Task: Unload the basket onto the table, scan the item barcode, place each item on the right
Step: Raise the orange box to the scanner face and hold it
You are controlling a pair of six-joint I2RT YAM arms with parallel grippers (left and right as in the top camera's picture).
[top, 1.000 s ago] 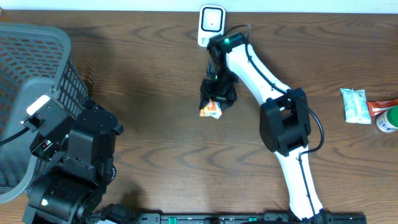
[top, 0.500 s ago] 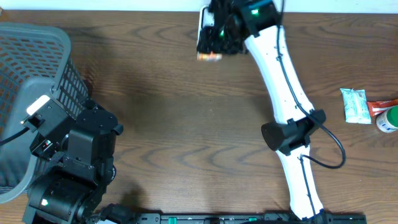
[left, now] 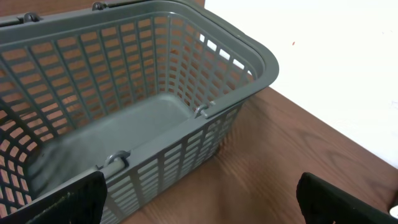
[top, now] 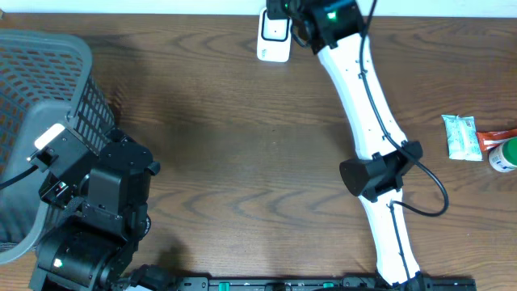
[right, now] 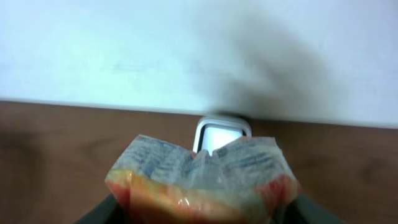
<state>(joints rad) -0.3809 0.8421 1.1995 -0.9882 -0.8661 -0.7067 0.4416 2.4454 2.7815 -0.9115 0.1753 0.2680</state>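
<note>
The item is a crinkled orange-and-white plastic packet (right: 199, 180), and my right gripper (right: 205, 211) is shut on it, a dark finger at each side. In the right wrist view the white barcode scanner (right: 222, 134) stands just behind the packet, against the pale wall. Overhead, the right gripper (top: 284, 8) is at the table's far edge, right beside the scanner (top: 275, 36); the packet is hidden there. My left gripper (left: 202, 202) is open and holds nothing, high over the wood near the basket.
A grey mesh basket (left: 261, 59) stands in front of the left gripper, at the table's left (top: 40, 73). A white packet (top: 461, 136), a red item (top: 494, 139) and a green-lidded container (top: 505, 155) lie at the right edge.
The right arm carried the packet from the middle of the table up to the scanner at the far edge. The left arm has not moved.
</note>
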